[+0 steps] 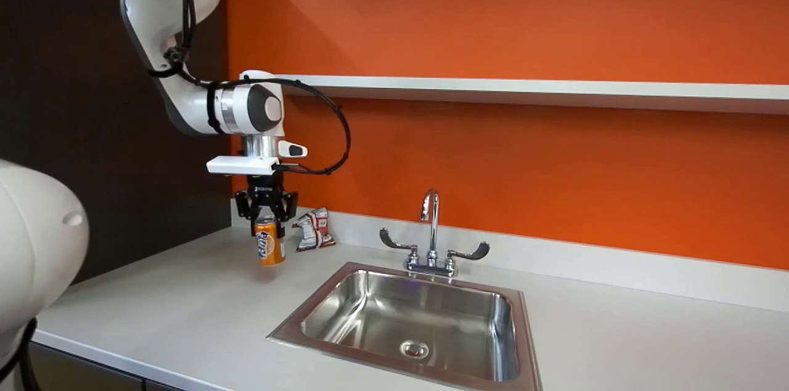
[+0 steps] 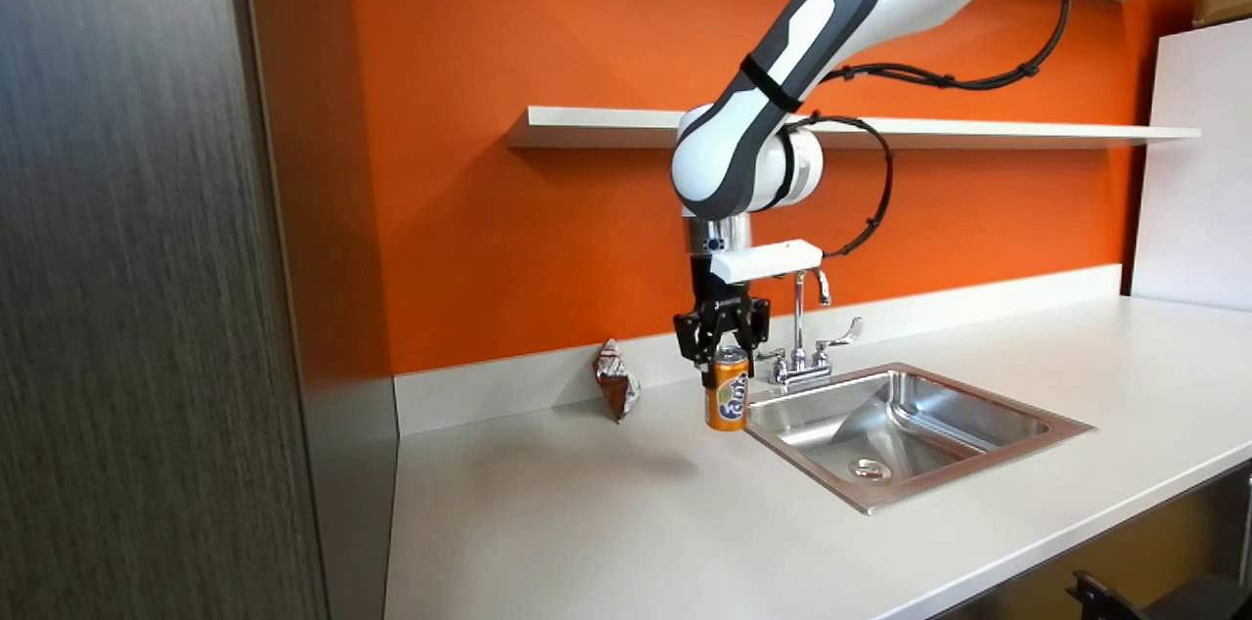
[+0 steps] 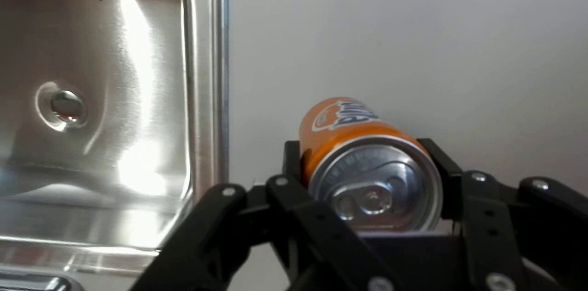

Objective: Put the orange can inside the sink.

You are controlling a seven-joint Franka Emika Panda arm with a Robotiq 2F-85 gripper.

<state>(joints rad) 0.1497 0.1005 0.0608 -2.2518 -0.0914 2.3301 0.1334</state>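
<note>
The orange can (image 1: 270, 250) is upright in my gripper (image 1: 267, 228), held a little above the counter. The same can (image 2: 727, 407) and gripper (image 2: 730, 370) show in the exterior view too. In the wrist view the fingers (image 3: 365, 160) press both sides of the can (image 3: 340, 116), near its silvery top. The stainless sink (image 1: 370, 358) lies beside the can, with its round drain and chrome faucet (image 1: 433, 230). The sink rim (image 3: 202, 75) is left of the can in the wrist view. The can is over the counter, outside the basin.
A small red and silver snack bag (image 1: 314, 229) stands by the backsplash, behind the gripper. A white shelf (image 1: 524, 89) runs along the orange wall above the sink. A dark panel (image 2: 147, 307) borders the counter's end. The faucet rises at the sink's back edge.
</note>
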